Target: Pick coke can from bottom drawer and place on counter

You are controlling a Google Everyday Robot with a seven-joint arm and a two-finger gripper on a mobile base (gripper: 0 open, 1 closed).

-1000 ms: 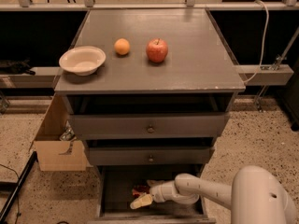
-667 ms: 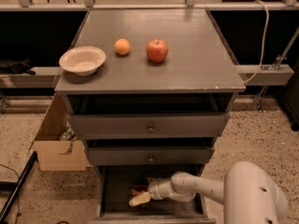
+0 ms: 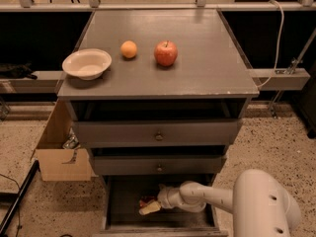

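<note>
The bottom drawer (image 3: pixel 118 209) is pulled open below two closed drawers. Inside it, a small red object, the coke can (image 3: pixel 145 201), shows just left of my gripper (image 3: pixel 149 207). My white arm reaches in from the lower right, and one pale finger (image 3: pixel 150 209) lies just below the can. The can is mostly hidden by the gripper. The counter (image 3: pixel 207 58) is the grey top of the cabinet.
On the counter stand a white bowl (image 3: pixel 87 63), an orange (image 3: pixel 129 49) and a red apple (image 3: pixel 166 53). An open cardboard box (image 3: pixel 59 152) sits on the speckled floor left of the cabinet. A dark bar (image 3: pixel 15 201) lies at the lower left.
My arm has pushed slightly further left into the bottom drawer, bringing the gripper closer to the red can. The items on the counter have not moved.
</note>
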